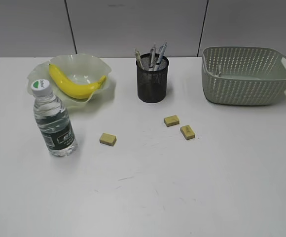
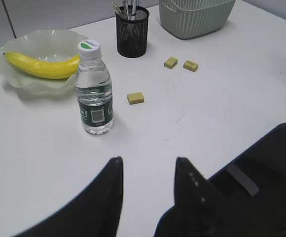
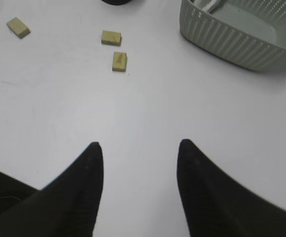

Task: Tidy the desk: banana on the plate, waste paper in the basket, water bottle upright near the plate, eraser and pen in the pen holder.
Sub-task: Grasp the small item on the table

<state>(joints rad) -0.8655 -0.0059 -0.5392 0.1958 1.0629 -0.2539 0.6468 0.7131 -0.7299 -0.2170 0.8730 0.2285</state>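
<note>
Banana [image 1: 74,84] lies in the frilled plate [image 1: 98,66]. Pens [image 1: 153,54] stand in the mesh pen holder [image 1: 152,81]. Contents of the basket [image 1: 246,76] unclear. Water bottle [image 1: 54,121] upright just before the plate; label unreadable. Three erasers [image 1: 172,120] on the table [image 1: 207,187]. Left gripper [image 2: 148,165] and right gripper [image 3: 139,148] both spread, empty, above bare table.

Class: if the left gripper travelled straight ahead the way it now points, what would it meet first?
Probably the lone tan eraser; the clear plastic water bottle stands upright well left of the line from the open left gripper. Depth is unclear; it might reach the table near the eraser instead.
</note>
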